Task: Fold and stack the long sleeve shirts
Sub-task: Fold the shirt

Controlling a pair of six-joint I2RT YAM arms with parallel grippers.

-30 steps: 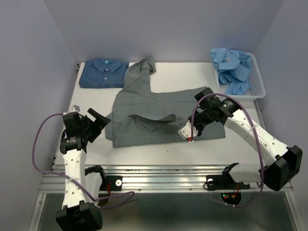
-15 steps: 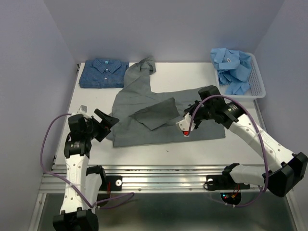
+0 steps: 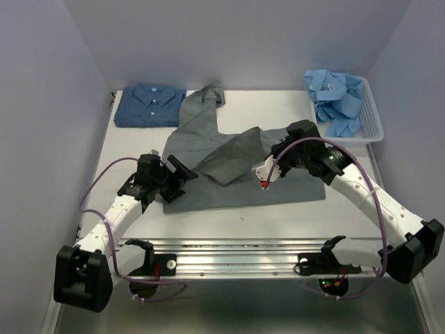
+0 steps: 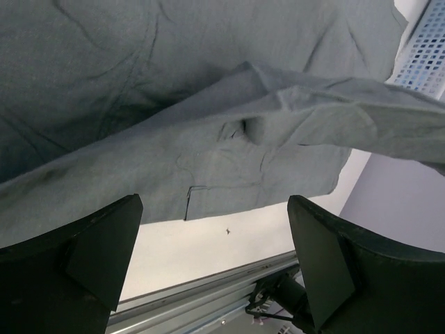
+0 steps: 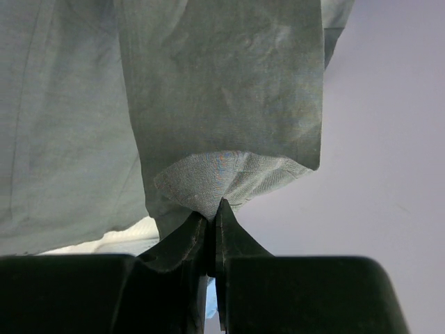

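Most of the white table [image 3: 292, 221] is taken by the grey shirt [image 3: 208, 191]. It is spread flat with its long axis running left to right. One sleeve [image 3: 203, 104] trails from its far left corner, pointing away from the arms.

Against the view of a second ago, the flap [image 3: 233, 156] across the shirt's middle is higher and wider, a slanting sheet in place of a narrow flat strip. The left arm, then off the shirt's left edge, now reaches over its near left corner.

Well to the far right of the grey shirt, a white slatted basket [image 3: 379, 126] holds crumpled light blue shirts [image 3: 335, 97]. Just beyond the grey shirt's far left, beside the trailing sleeve, lies the folded dark blue shirt [image 3: 149, 106], collar away from the arms.

The right claw [image 3: 266, 174] is above the right half of the grey shirt. It is pinched tight on the flap's edge, and its wrist view shows the cloth bunched between the closed tips [image 5: 214, 209].

The left claw [image 3: 181, 179] hangs over the grey shirt's near left corner with fingers spread wide, gripping nothing. Its wrist view frames the shirt's near edge between them [image 4: 212, 209].
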